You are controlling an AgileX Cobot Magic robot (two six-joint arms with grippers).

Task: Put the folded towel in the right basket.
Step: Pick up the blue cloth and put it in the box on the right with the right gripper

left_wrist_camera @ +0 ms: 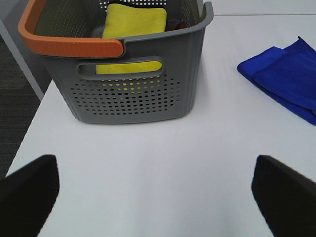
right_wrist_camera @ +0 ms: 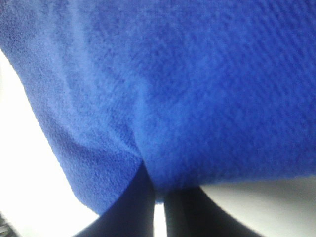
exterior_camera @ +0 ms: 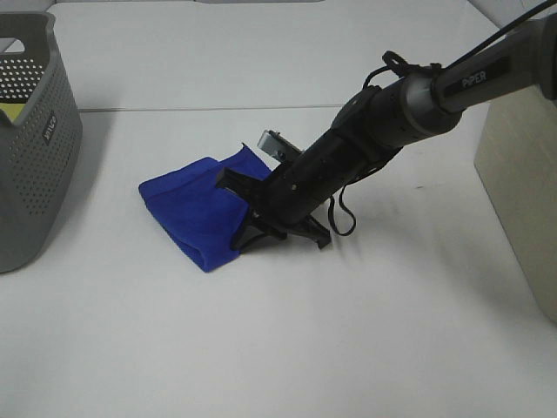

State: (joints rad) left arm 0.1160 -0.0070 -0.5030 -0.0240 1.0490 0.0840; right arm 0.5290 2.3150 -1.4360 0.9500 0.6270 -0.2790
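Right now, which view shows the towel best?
Exterior high: nearly all of the towel shows, lying on the table. Left wrist catches only one part of it at the frame edge; right wrist is a blurred close-up, fingers pinching it.

Towel point(exterior_camera: 183, 213) lies mid-table point(exterior_camera: 287, 348), right gripper point(exterior_camera: 237, 211) on its right end; left basket point(exterior_camera: 35, 165), cloth point(left_wrist_camera: 132, 22) inside, at the left edge, right basket point(exterior_camera: 522, 183) at the right edge.
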